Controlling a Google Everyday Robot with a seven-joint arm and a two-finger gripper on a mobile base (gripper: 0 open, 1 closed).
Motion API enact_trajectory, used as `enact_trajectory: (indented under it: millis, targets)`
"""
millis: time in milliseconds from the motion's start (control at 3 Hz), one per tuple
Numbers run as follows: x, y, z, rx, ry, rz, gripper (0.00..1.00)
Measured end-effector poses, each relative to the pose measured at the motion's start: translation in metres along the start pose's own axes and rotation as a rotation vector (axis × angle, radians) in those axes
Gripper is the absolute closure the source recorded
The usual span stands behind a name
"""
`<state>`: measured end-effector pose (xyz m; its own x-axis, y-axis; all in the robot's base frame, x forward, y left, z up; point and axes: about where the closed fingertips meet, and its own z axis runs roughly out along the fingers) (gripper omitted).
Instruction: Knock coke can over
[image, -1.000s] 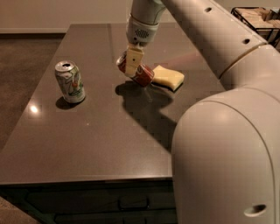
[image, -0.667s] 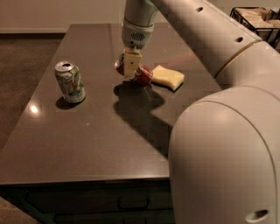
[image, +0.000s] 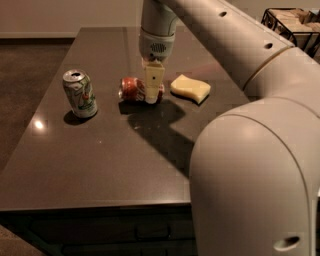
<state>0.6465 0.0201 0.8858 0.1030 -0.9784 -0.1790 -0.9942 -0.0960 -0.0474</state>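
The red coke can (image: 133, 89) lies on its side on the dark table (image: 115, 160), its silver end pointing left. My gripper (image: 152, 89) hangs straight down over the can's right half, with a cream finger (image: 153, 80) in front of it, touching or nearly touching it. The right part of the can is hidden behind the finger.
A white and green can (image: 80, 93) stands upright on the left of the table. A yellow sponge (image: 190, 88) lies just right of the gripper. A wire basket (image: 292, 22) stands at the back right. My arm fills the right foreground.
The gripper has opened and let go of the coke can, which now lies flat with its full side exposed to the left of the finger.
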Motion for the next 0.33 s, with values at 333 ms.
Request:
enact_trajectory:
  millis: [333]
  targets:
    - [-0.0052, -0.0074, 0.0027, 0.023, -0.017, -0.001, 0.00]
